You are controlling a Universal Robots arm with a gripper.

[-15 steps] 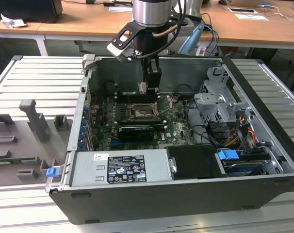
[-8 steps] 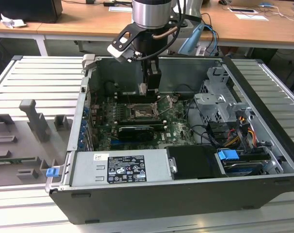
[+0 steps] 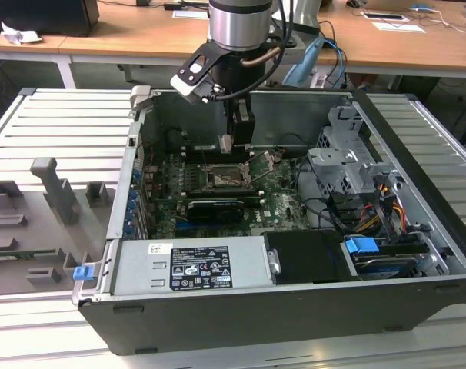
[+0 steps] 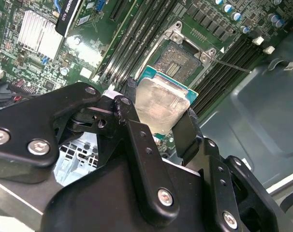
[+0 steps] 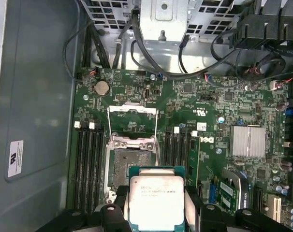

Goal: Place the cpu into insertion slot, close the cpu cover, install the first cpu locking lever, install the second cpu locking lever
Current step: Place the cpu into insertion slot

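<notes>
Small flat square silver-topped cpu [image 5: 157,208], clamped at opposite edges by black gripper [image 5: 156,195] closed upon it, is held above dark-pinned insertion slot [image 5: 129,163], silvery cpu cover [image 5: 133,118] raised clear for seating.

In the exterior view the arm [image 3: 241,23] hangs vertical from above, its silvery wrist section upright and the black tool [image 3: 231,143] pointing down below it, with a black-and-white bracket jutting from the wrist toward the exterior view's left. In the second wrist view the tool's two black fingers [image 4: 142,145] press on opposite edges of the cpu [image 4: 162,104], gripping it between them with its metal top facing the camera.
</notes>
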